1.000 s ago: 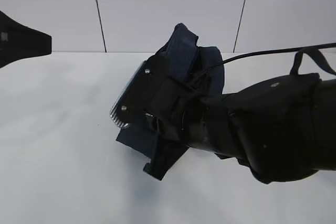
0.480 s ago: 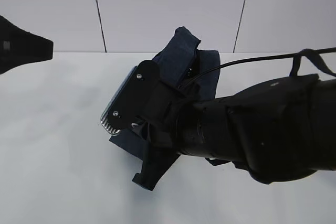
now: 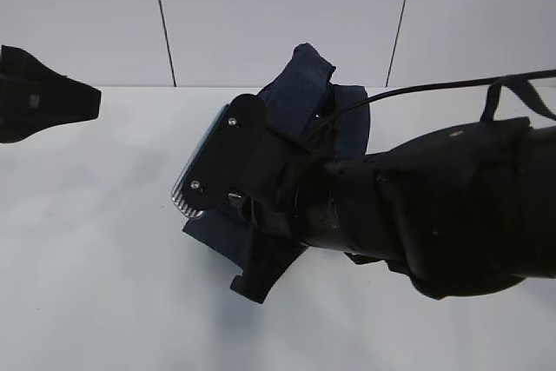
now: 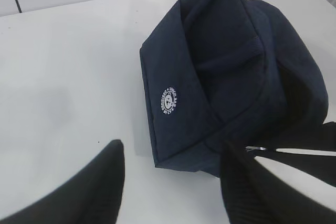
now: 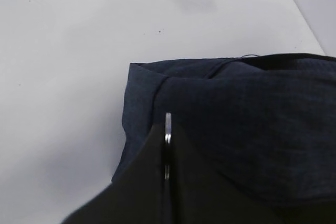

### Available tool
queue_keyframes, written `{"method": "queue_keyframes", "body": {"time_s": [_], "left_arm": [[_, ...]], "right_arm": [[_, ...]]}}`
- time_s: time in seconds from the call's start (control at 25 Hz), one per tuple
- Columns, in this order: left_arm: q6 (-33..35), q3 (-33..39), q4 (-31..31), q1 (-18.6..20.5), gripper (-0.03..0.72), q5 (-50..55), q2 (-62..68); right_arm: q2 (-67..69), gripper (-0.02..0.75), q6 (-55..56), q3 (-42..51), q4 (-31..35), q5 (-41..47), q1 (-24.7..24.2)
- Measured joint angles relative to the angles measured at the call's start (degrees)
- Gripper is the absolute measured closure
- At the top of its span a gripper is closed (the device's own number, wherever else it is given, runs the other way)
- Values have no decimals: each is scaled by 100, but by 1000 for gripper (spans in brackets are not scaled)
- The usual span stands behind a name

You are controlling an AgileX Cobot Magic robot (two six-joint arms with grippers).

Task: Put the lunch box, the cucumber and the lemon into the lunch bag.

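Bag (image 3: 343, 123): navy, slumped and creased, on the white table (image 3: 95, 249) about mid-view, close to the far edge below the panelled wall (image 3: 278, 15). Shows a small round white logo (image 4: 169, 100) on the side panel in the left wrist view, with a folded flap above it.

Right arm (image 3: 452, 206): reaches in from the right of the exterior view, across and in front of the bag, hiding most of its near side.

Right claw (image 5: 167, 148): jaws pressed together, nipping the bag's fabric, their thin silver edges (image 5: 168, 124) seen at the tips. Sits right against the bag's fabric, at its upper edge, with bare table beyond.

Left claw (image 4: 170, 182): spread wide, nothing between the fingers (image 4: 89, 187). Hangs over the table just beside the bag's logo side, apart from the fabric. Appears in the exterior view only as a dark shape at the left edge, well apart from the bag.

Short bright metal piece (image 4: 257, 149) near the bag's lower right corner in the left wrist view; it is the edge of the right claw's fingers
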Motion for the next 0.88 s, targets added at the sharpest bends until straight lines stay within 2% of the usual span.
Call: {"method": "queue_keyframes", "body": {"time_s": [0.4, 0.88], "left_arm": [[13, 0, 0, 0, 283, 0, 0], [26, 0, -31, 0, 283, 8, 0]], "right_arm": [[-147, 718, -600, -485, 9, -498, 0], [-188, 718, -930, -1302, 9, -614, 0]]}}
